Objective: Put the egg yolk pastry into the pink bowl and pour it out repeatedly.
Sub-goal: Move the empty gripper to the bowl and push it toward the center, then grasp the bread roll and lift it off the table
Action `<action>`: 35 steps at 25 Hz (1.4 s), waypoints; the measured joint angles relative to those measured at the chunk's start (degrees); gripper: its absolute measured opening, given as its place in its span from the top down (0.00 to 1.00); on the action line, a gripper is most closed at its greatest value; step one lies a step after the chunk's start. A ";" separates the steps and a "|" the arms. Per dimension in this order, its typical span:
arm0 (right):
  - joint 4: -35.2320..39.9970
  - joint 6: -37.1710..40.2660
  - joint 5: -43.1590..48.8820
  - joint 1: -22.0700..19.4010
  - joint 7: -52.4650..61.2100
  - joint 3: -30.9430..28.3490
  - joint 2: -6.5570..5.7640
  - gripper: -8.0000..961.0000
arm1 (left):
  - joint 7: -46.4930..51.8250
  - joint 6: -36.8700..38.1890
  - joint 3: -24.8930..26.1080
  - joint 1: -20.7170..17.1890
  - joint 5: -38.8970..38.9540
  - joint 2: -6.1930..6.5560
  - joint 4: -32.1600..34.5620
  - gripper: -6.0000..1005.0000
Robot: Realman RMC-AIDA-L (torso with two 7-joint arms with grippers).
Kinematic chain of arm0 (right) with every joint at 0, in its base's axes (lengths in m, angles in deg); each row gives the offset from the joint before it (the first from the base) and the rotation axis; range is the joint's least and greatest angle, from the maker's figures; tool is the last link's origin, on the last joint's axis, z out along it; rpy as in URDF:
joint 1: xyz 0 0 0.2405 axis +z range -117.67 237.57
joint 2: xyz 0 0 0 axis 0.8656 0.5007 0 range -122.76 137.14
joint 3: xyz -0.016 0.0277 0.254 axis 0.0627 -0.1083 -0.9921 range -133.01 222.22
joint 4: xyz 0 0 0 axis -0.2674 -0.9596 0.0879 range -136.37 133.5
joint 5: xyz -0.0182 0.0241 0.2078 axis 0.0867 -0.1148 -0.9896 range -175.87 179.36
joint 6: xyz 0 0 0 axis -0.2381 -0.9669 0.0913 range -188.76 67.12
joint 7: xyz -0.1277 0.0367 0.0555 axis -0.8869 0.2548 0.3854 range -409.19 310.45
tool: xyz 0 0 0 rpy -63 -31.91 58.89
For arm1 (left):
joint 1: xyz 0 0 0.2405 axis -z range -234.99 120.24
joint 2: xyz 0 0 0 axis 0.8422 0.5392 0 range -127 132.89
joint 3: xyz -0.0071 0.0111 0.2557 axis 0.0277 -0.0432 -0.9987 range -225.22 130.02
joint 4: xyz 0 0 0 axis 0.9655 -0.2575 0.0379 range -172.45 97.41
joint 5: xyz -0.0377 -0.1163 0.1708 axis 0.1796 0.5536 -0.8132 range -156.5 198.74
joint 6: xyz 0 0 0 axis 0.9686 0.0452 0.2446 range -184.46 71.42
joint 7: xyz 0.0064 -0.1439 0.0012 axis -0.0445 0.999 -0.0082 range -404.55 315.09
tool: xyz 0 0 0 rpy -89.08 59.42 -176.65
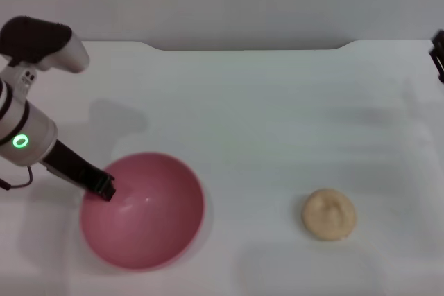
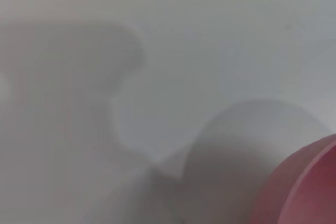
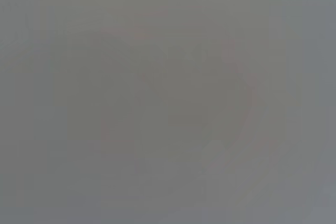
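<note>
The pink bowl sits on the white table at the front left, its opening facing up and nothing inside. Its edge also shows in the left wrist view. My left gripper reaches in from the left, with its dark fingers closed on the bowl's left rim. The egg yolk pastry lies on the bare table at the front right, well apart from the bowl. Only a dark part of my right arm shows at the far right edge, away from both. The right wrist view shows only flat grey.
The white table stretches back to a wall, with a shallow notch in its far edge. Nothing else stands on it.
</note>
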 joint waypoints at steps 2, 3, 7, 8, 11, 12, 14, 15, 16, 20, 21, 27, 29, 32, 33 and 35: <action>3.83 -4.06 5.21 0.87 9.91 0.02 -0.12 0.32 | 0.32 -0.03 1.13 0.01 0.14 0.00 0.81 1.00; 6.59 -7.16 9.67 1.43 17.50 0.17 -0.14 0.32 | 0.46 -0.11 1.63 0.05 0.19 0.01 1.14 1.00; 18.55 -16.06 32.03 4.45 51.51 5.06 -1.01 0.32 | 1.03 -1.20 5.17 0.04 2.13 0.01 2.47 1.00; 21.67 -16.36 38.69 5.19 59.75 7.33 -1.34 0.32 | 1.17 -1.52 6.43 -0.06 2.90 0.02 2.47 1.00; 31.31 -13.43 57.67 7.46 80.45 13.19 -1.96 0.32 | 1.98 -2.00 12.20 0.10 5.86 0.16 0.44 1.00; 34.77 -10.71 64.78 8.45 86.49 14.65 -2.09 0.32 | 2.14 -1.95 14.08 0.26 6.20 0.26 -0.35 1.00; 39.20 -4.90 75.29 10.55 94.65 15.95 -2.29 0.32 | 2.23 -1.77 16.26 0.35 6.34 0.37 -1.29 1.00; 40.45 -2.08 79.55 11.84 97.58 16.11 -2.53 0.32 | 2.24 -1.74 16.94 0.31 6.35 0.44 -1.51 1.00; 41.51 1.17 84.51 13.35 100.66 16.24 -2.77 0.32 | 2.24 -1.47 17.23 0.14 6.32 0.48 -1.57 1.00; 43.69 11.33 97.98 18.24 106.12 17.16 -2.69 0.32 | 2.29 -0.64 17.03 -0.01 6.06 0.44 -1.59 1.00; 44.21 12.89 99.36 18.60 106.30 18.08 -2.40 0.32 | 2.42 -0.49 16.88 -0.02 5.92 0.37 -1.61 1.00; 46.68 17.71 100.66 16.77 106.73 24.31 -0.18 0.32 | 5.07 -1.42 14.41 0.19 4.06 0.19 -1.57 1.00; 46.64 18.13 100.59 16.56 106.95 24.43 -0.13 0.32 | 5.18 -1.56 13.90 0.20 4.05 0.16 -1.36 1.00; 46.58 19.60 100.56 15.86 107.66 24.56 -0.06 0.32 | 5.24 -3.07 11.90 -0.18 4.15 0.10 0.26 1.00; 46.64 20.32 100.56 15.53 107.79 24.58 -0.06 0.32 | 5.24 -3.41 11.55 -0.27 4.21 0.08 0.51 1.00; 46.81 21.44 100.58 15.02 107.85 24.59 -0.05 0.32 | 5.33 -4.18 10.51 -0.47 4.28 0.02 1.03 1.00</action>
